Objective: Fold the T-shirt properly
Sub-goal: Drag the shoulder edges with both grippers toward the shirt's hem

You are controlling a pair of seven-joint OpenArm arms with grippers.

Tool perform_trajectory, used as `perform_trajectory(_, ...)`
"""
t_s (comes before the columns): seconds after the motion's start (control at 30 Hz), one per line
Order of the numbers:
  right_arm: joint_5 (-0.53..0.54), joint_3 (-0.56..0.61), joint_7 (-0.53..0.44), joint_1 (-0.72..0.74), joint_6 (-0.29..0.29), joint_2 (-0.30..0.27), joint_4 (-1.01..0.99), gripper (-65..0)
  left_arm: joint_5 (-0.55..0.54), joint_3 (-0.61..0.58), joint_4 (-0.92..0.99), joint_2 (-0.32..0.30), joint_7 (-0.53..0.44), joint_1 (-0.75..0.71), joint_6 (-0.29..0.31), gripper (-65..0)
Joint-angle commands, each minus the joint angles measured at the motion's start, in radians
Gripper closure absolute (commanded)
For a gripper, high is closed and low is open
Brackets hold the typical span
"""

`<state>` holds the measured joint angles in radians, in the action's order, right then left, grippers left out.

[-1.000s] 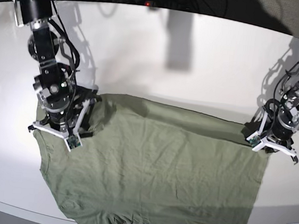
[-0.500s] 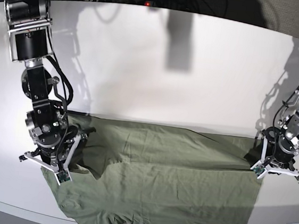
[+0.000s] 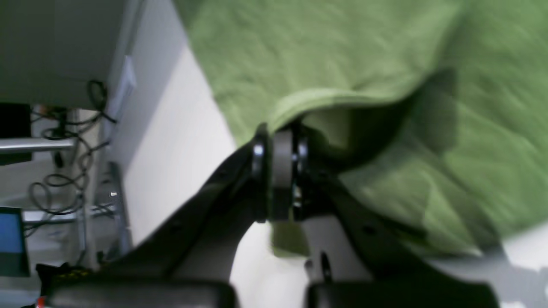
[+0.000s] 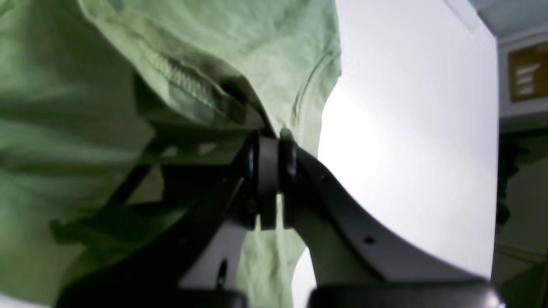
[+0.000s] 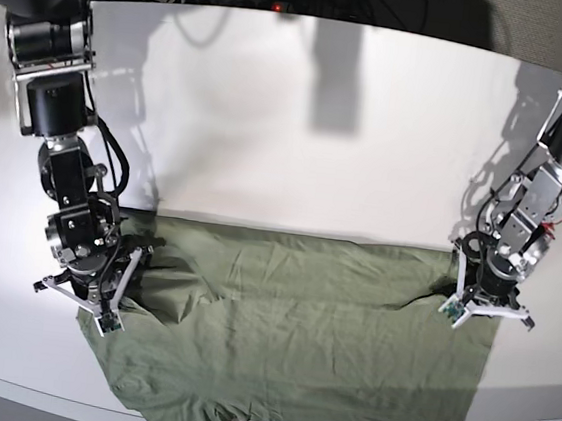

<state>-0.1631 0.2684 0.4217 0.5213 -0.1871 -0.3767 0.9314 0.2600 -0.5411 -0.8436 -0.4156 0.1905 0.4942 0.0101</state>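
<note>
Base view showed your left gripper (image 5: 485, 310) and right gripper (image 5: 85, 301) clamped on the T-shirt (image 5: 297, 343); soft, limp cloth, so edge grips looked best.

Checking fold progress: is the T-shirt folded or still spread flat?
Partly folded: the T-shirt's far edge is doubled over toward the near side, pinched by the left gripper and right gripper.

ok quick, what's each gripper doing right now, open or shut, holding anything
Left gripper: shut on the T-shirt, pinching a folded edge.
Right gripper: shut on the T-shirt, clamped on a fold of fabric.
</note>
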Motion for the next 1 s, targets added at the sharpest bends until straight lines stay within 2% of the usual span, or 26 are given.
perform_trajectory(0.0, -0.008, -0.008, -0.033, 0.054, 0.014, -0.003, -0.009, 0.0, 0.000, 0.010, -0.013, -0.011, -0.012, 0.037, -0.017, 0.0)
perform_trajectory(0.3, -0.017, -0.008, -0.150, 0.194, 0.007, 0.053, -0.222, 0.0, 0.000, 0.010, -0.013, -0.012, -0.004, 0.055, -0.017, 0.0)
perform_trajectory(0.4, -0.038, -0.008, -0.228, 0.204, 0.008, 0.053, -0.231, 0.0, 0.000, 0.010, -0.013, -0.012, 0.008, 0.055, -0.017, 0.0)
perform_trajectory(0.47, -0.098, -0.008, -0.321, 0.204, 0.008, 0.053, -0.231, -0.1, 0.000, 0.010, -0.013, -0.014, 0.010, 0.055, -0.017, 0.0)
perform_trajectory(0.57, -0.173, -0.008, -0.438, 0.208, 0.008, 0.053, -0.232, -24.5, 0.000, 0.010, -0.013, -0.014, 0.010, 0.055, -0.017, 0.0)
perform_trajectory(0.63, -0.177, -0.008, -0.463, 0.209, 0.009, 0.053, -0.232, -34.8, 0.000, 0.010, -0.013, -0.014, 0.010, 0.055, -0.017, 0.0)
perform_trajectory(0.67, -0.177, -0.008, -0.468, 0.210, 0.009, 0.053, -0.232, -37.7, 0.000, 0.010, -0.013, -0.014, 0.010, 0.055, -0.017, 0.0)
perform_trajectory(0.97, -0.173, -0.008, -0.444, 0.209, 0.008, 0.064, -0.232, -39.1, 0.000, 0.010, -0.013, -0.014, -0.006, 0.055, -0.017, 0.0)
